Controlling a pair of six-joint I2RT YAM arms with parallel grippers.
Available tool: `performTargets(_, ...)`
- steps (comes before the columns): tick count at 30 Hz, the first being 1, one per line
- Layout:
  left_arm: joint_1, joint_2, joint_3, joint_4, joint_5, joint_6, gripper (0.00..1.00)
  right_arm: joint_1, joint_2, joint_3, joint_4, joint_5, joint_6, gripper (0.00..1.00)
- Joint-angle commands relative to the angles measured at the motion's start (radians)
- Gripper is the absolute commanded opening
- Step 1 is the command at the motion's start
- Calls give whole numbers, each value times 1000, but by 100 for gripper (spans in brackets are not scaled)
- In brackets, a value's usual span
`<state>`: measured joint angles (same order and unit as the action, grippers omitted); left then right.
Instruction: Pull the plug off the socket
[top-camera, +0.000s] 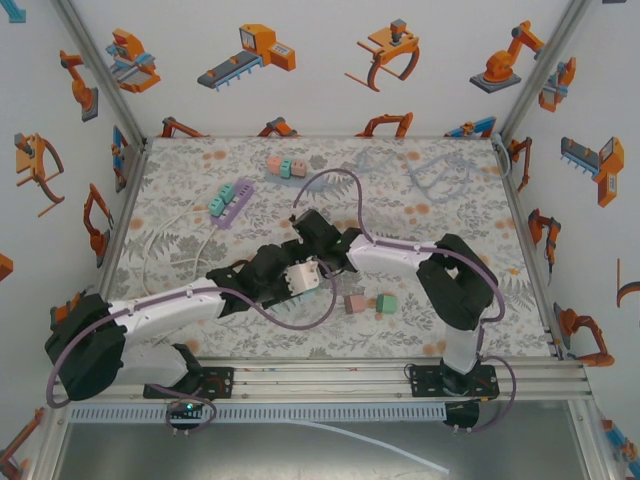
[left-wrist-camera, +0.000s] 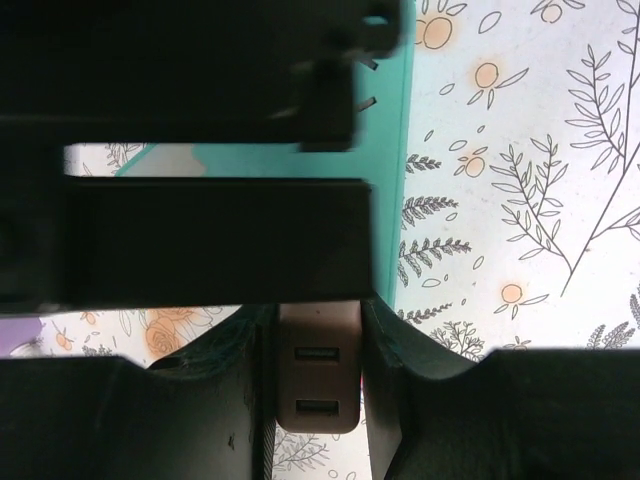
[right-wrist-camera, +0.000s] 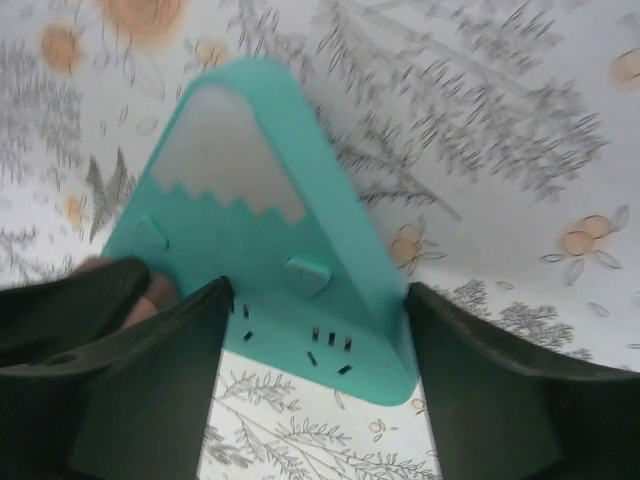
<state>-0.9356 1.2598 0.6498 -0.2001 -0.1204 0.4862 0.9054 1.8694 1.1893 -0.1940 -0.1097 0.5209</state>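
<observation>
At the middle of the tabletop my two arms meet over the job. My left claw is pressed together on the pinkish USB plug, pinching its sides. The plug sits against the edge of the teal mountain-shaped socket; whether its prongs are seated is hidden from me. My right claw stands spread astride the socket's wide base, and I cannot tell if it truly clamps. That is my worry: if the socket is not held firm, a pull would drag it along with the plug instead of parting them. A skewed pull could also let the smooth plug slip from the pinch. I count two arms, two claws, one socket and one plug with two USB ports. Nearby lie a pink cube and a green cube, with one lilac power strip farther off.
</observation>
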Motion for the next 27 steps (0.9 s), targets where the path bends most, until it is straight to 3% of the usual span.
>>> performTargets(1,-1,-24,-1,134,17,-43,7,16,79,-89,-126,-97,-40,98)
performTargets(4,0,-19,-1,152,27,-34,7,18,87,-96,-131,-73,-36,97)
performTargets(9,0,-25,-2,166,31,-25,7,27,115,-42,-275,181,-19,89)
performTargets(13,0,-69,-23,199,53,-24,7,35,166,-10,-353,309,8,85)
performTargets(20,11,-194,-46,209,56,-16,7,64,233,17,-450,426,17,81)
performTargets(27,27,-220,-22,148,72,-15,7,71,228,5,-414,386,14,82)
